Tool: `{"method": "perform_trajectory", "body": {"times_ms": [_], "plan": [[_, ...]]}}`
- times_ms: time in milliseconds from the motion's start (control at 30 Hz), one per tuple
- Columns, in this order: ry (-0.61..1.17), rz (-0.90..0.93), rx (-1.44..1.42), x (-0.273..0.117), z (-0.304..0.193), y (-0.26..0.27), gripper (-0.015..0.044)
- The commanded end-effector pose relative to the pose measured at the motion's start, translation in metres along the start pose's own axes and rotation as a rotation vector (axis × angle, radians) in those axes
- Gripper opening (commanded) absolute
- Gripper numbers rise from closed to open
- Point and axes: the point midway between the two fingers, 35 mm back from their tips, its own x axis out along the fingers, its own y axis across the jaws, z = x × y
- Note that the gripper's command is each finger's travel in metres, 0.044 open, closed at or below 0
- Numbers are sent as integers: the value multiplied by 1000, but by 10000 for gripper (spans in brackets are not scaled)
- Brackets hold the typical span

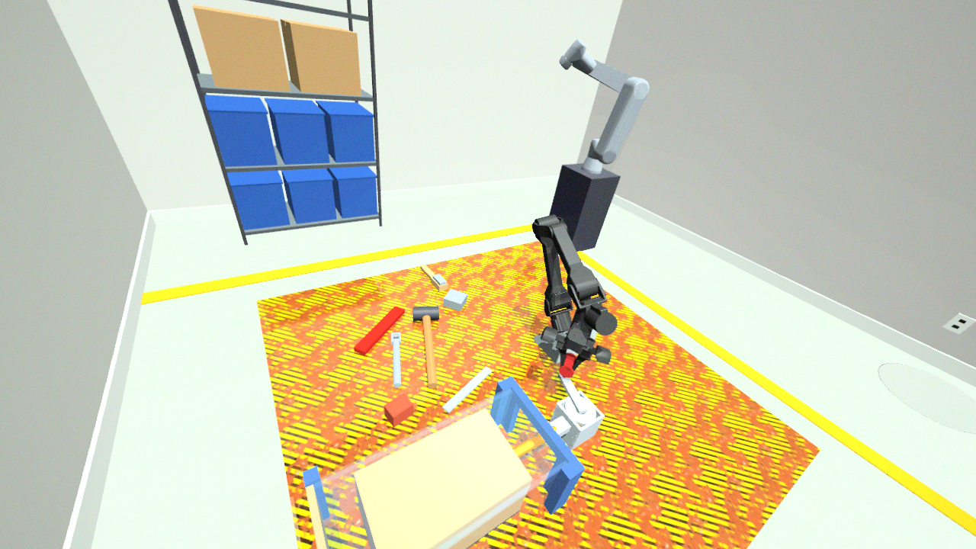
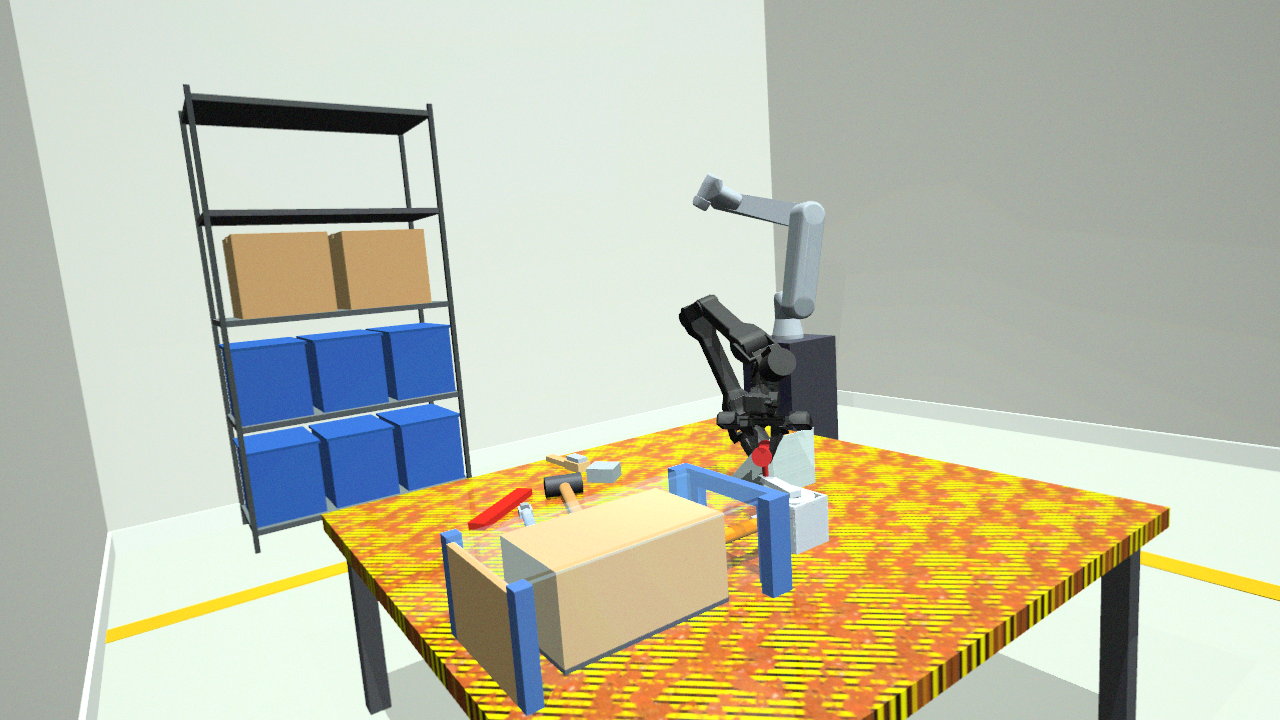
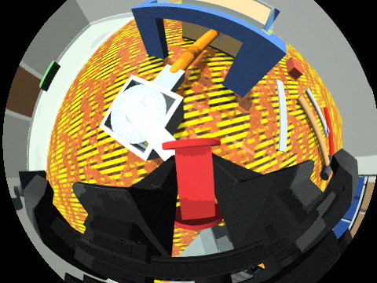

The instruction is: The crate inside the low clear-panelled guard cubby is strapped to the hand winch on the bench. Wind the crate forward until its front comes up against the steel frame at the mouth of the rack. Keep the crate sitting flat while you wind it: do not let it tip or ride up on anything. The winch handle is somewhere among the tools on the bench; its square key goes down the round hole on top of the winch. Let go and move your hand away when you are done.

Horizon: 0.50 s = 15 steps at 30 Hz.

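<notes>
My gripper (image 1: 569, 356) (image 2: 761, 446) (image 3: 192, 159) is shut on the red grip (image 1: 566, 369) (image 2: 761, 456) (image 3: 195, 192) of the winch handle. The handle's white arm (image 1: 570, 390) (image 3: 157, 135) reaches over the top of the white winch (image 1: 583, 431) (image 2: 810, 522) (image 3: 148, 97); the key and hole are hidden. An orange strap (image 1: 524, 448) (image 2: 742, 531) (image 3: 196, 49) runs from the winch to the tan crate (image 1: 436, 477) (image 2: 640, 582). The crate looks flat. Its front stands a short way behind the blue frame (image 1: 544, 425) (image 2: 775, 546) (image 3: 257, 64), with a visible gap.
A white bar (image 1: 467, 389) (image 3: 282, 118), red block (image 1: 399, 409) (image 3: 294, 68), mallet (image 1: 429, 348), wrench (image 1: 396, 361) and red bar (image 1: 379, 330) lie beside the cubby. A grey block (image 1: 455, 300) and brush-like tool (image 1: 433, 277) lie farther back. A pale wedge-shaped piece (image 2: 794, 458) stands behind my gripper.
</notes>
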Motion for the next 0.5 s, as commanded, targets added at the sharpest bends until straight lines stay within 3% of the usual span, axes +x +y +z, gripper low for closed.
{"method": "perform_trajectory", "body": {"times_ms": [0,467], "plan": [[-6,-13,10,5,7,-9,0],[-6,-14,10,11,21,-21,0]]}}
